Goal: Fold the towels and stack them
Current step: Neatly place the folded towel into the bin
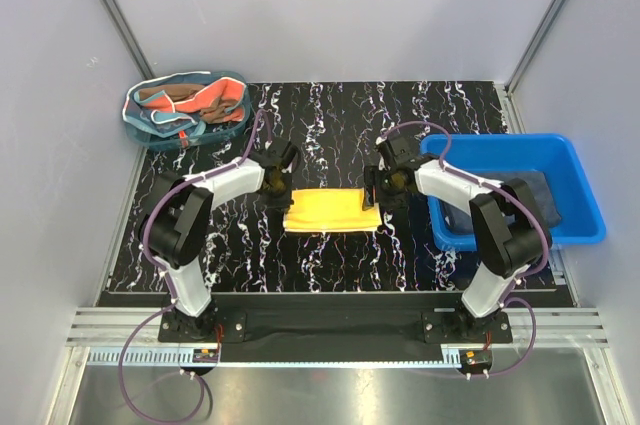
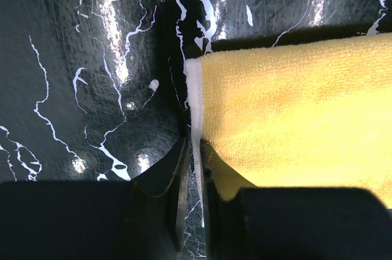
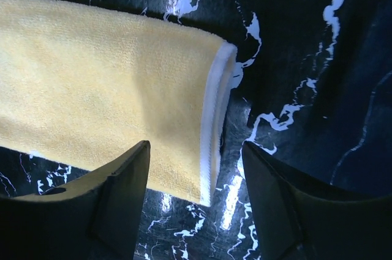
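Left wrist view has the left claw (image 2: 194,150) pinching only the thin white hem of the folded yellow terry towel (image 2: 294,119) lying mid black marbled bench (image 2: 92,58), the right claw (image 3: 195,147) spread astride its right end, so a one-sided pull may slip or skew the fold.

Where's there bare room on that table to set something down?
Bare tabletop runs along the back, between the basket and the blue bin, and in a strip between the yellow towel and the near edge. Crowded: the towel's two ends, where the jaws work.
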